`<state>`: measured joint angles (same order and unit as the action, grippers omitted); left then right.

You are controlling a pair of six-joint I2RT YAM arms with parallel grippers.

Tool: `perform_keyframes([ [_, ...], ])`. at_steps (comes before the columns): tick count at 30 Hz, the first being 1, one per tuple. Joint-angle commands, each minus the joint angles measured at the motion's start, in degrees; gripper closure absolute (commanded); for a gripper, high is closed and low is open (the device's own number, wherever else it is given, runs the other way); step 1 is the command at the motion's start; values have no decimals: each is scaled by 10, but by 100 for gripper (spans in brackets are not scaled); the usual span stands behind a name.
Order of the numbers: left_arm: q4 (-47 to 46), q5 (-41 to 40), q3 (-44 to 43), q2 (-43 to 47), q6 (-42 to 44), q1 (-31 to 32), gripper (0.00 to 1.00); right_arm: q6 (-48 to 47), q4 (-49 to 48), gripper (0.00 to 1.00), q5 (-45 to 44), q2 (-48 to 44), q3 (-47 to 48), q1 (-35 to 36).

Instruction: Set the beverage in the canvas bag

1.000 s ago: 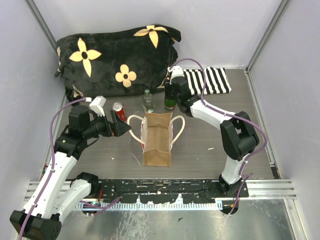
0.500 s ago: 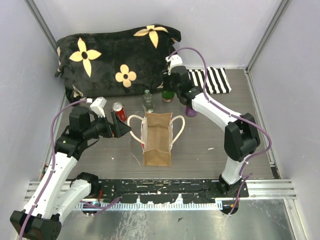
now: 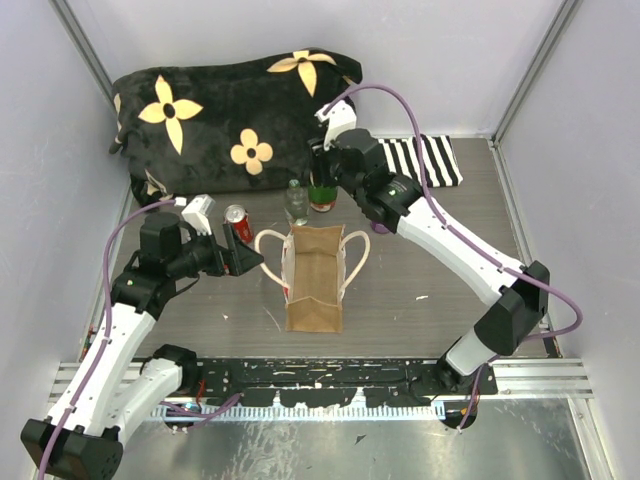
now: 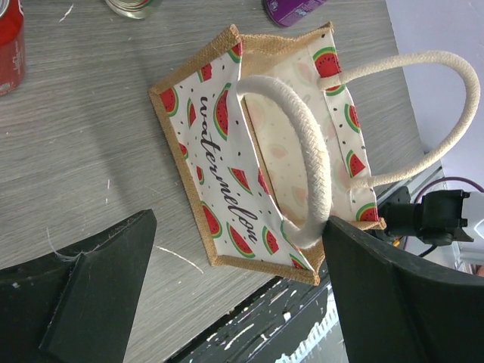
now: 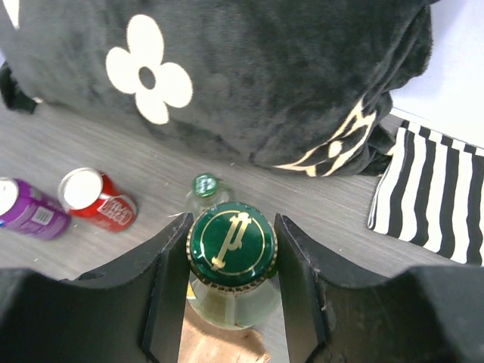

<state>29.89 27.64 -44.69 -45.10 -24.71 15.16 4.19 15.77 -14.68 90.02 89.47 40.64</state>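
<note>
Right claw (image 3: 322,185) closed on the green-capped bottle (image 5: 231,242), upper centre of the top view, short of the canvas bag (image 3: 313,285) (standing open, mid-frame); left claw (image 4: 238,227) gapes empty. Lowering in remains.

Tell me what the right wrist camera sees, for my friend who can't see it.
The right claw grips a glass bottle by its green gold-marked cap, seen from above. Behind it on the grey table are another green-capped bottle, a red can and a purple can, before a black flowered blanket, with a striped cloth at right.
</note>
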Motion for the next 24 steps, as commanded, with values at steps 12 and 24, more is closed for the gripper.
perform_keyframes([
  [12, -14, 17, 8, -5, -4, -2, 2, 12, 0, 99, -105, -102, 30, 140],
  [24, 1, 15, 5, -2, 4, -1, 2, 54, -62, 99, -115, -131, -110, 157],
])
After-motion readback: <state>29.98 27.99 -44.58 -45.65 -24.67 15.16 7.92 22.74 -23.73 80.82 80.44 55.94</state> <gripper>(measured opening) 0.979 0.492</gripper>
